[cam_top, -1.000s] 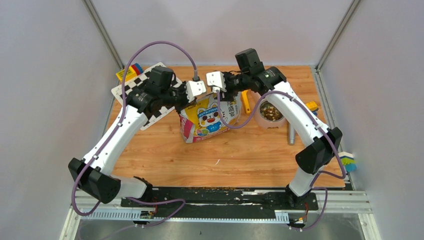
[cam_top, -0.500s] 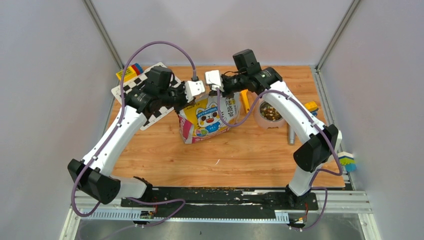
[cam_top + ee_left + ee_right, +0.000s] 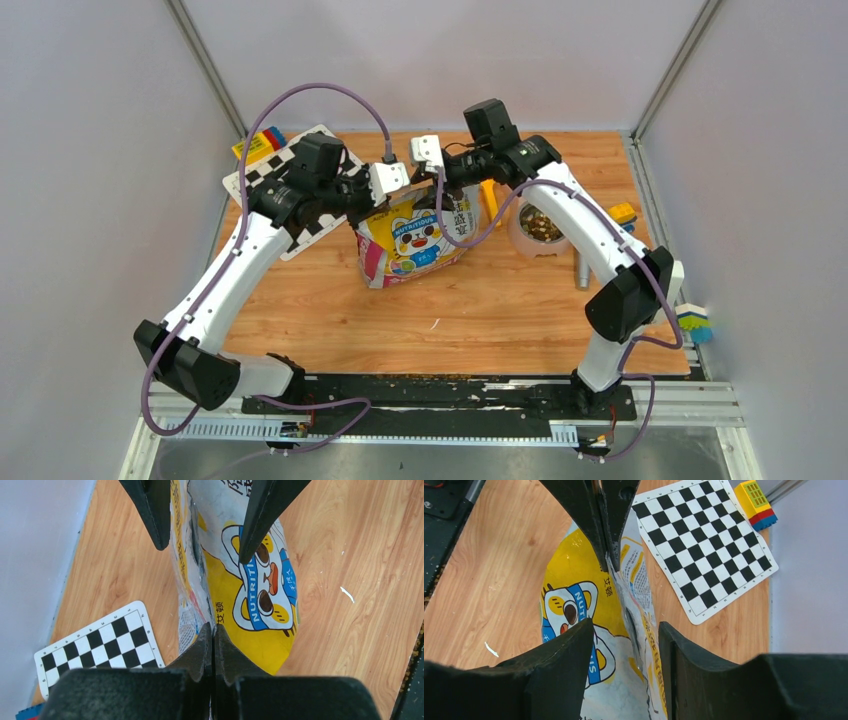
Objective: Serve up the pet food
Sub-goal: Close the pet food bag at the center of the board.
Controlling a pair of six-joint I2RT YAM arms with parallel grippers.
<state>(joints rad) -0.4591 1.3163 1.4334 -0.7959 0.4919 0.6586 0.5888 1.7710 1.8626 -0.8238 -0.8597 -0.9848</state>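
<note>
The pet food [image 3: 541, 224] shows as brown kibble in a pale bowl [image 3: 519, 240] at the right of the table. A glossy cartoon-cat bag [image 3: 412, 240] stands mid-table. My left gripper [image 3: 398, 190] [image 3: 213, 636] is shut, pinching the bag [image 3: 252, 595] by its top edge. My right gripper [image 3: 437, 186] [image 3: 626, 647] faces it, open, its fingers [image 3: 569, 650] straddling the same top edge of the bag [image 3: 574, 595] without pressing it. No kibble is visible inside the bag.
A yellow scoop [image 3: 490, 205] lies between bag and bowl. A checkerboard card [image 3: 262, 182] [image 3: 704, 540] with a toy block [image 3: 258, 146] [image 3: 756, 501] sits back left. A metal cylinder [image 3: 581, 270] and a coloured block [image 3: 696, 322] are at the right.
My right gripper has shifted slightly left along the bag's top, nearer the left gripper. The bag has shifted a little. The left gripper keeps its pinch.
</note>
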